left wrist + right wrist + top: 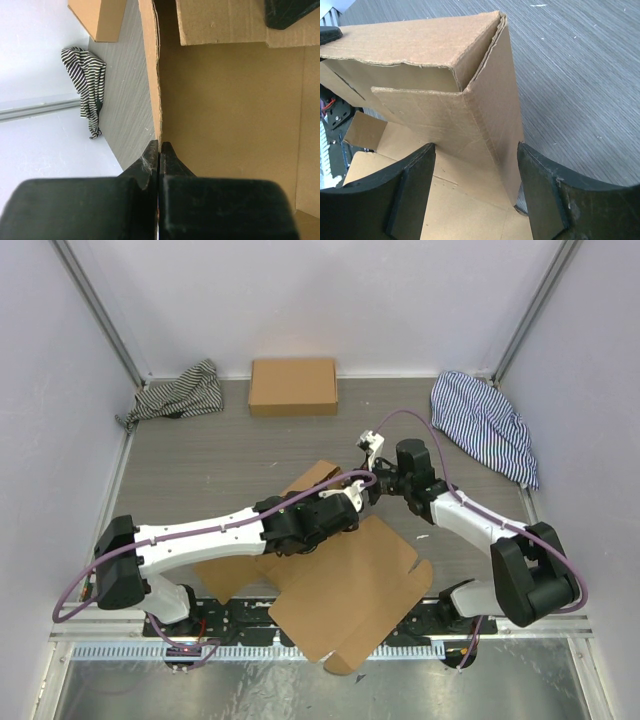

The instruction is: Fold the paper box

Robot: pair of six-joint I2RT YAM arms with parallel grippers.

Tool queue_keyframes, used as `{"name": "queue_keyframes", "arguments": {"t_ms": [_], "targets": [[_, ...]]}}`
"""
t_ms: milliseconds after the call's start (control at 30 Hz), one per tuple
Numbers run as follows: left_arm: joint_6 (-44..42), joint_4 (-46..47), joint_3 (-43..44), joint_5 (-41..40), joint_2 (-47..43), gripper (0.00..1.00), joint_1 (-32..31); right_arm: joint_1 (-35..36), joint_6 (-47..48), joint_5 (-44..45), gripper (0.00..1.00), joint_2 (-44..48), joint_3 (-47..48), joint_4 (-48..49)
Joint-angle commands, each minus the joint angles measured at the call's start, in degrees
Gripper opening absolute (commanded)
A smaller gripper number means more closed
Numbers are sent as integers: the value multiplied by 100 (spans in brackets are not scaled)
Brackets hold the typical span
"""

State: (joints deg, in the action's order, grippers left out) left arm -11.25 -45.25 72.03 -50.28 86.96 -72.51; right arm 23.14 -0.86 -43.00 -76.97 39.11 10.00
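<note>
Left gripper (160, 147), clamped on the upright side wall of the paper box (350, 590) lying half-formed at the near middle of the table (200, 460), should hold firm while the open-fingered right gripper (476, 165), straddling the raised corner, eases that flap inward along its crease.

White arm links (195, 538), black joint housings (528, 585), purple cables (408, 412), matte black tapered fingers (415, 195)

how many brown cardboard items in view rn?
2. A closed plain brown cardboard box sits at the back, centre. A partly folded brown die-cut cardboard sheet lies at the front, centre. Smaller scraps could be hidden beneath it.
</note>
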Motion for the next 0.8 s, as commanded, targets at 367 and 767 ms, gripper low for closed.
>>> {"name": "queue_keyframes", "arguments": {"t_ms": [367,767], "targets": [[140,-61,18,73,6,0,-141,-23,319,88,73,416,387,-692],[218,-111,140,-166,4,0,-195,-25,368,371,75,522,536,-895]]}}
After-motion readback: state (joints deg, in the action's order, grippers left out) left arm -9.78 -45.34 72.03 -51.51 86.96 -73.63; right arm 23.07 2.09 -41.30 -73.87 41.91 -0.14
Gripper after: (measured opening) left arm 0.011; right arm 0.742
